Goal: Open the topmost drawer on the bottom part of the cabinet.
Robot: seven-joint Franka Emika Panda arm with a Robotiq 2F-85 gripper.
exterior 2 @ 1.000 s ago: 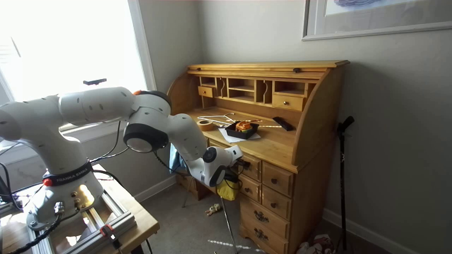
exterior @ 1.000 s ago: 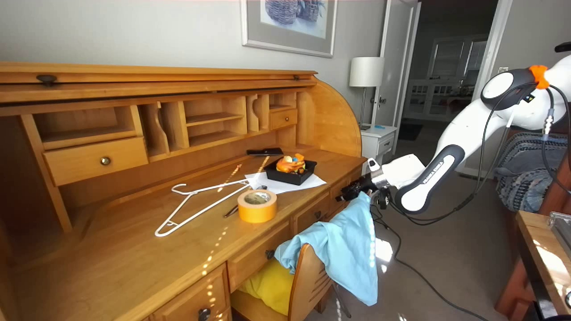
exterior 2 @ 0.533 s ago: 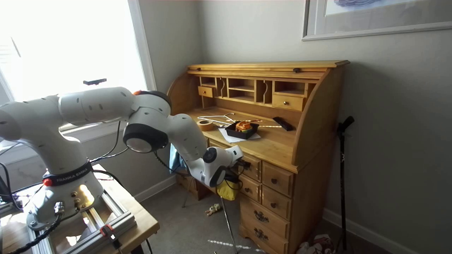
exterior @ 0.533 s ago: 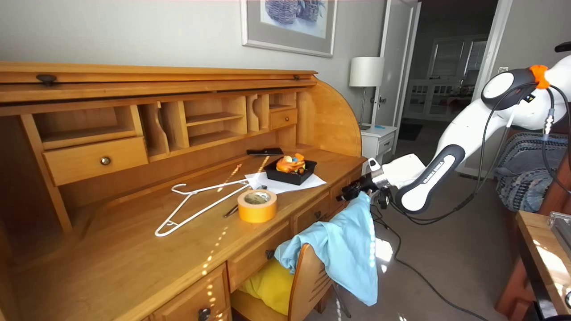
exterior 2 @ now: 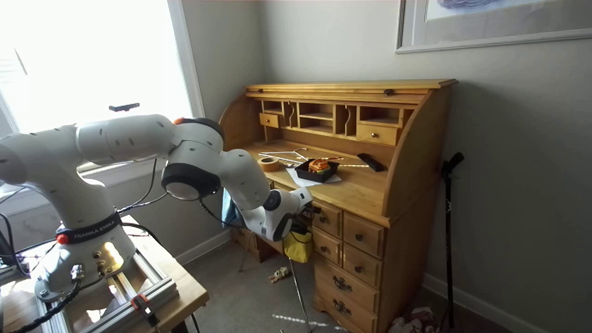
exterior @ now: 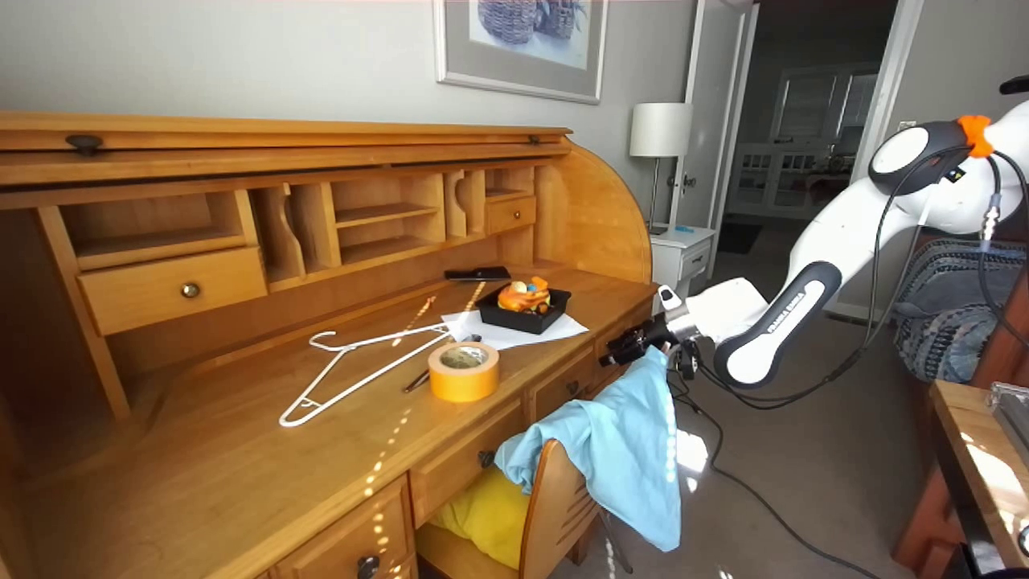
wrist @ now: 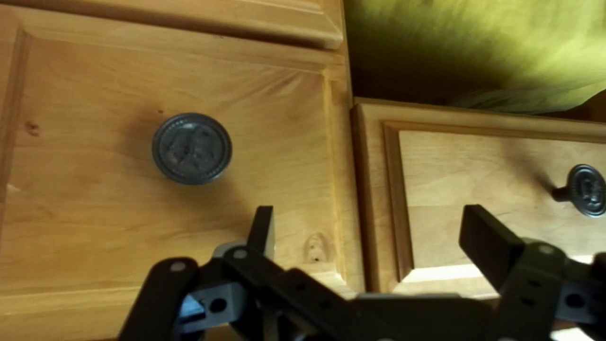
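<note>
Oak drawer (wrist: 142, 215) shows its knob's (wrist: 191, 148) relief only in the wrist view, the gripper (wrist: 367, 210) empty, spread wide.

In an exterior view the arm (exterior 2: 245, 180) reaches to the bench (exterior 2: 360, 182) — its end effector (exterior 2: 315, 210) in front of a top drawer (exterior 2: 331, 222), though whether they touch is hard to tell. On the bench lie tape (exterior 2: 268, 165), a hanger (exterior 2: 279, 152) and paper (exterior 2: 299, 181), with a black tray (exterior 2: 306, 175) on the paper holding something orange (exterior 2: 318, 165). Below the end effector shows a yellow cushion (exterior 2: 297, 249) — beside the bench, a stick (exterior 2: 448, 231).
</note>
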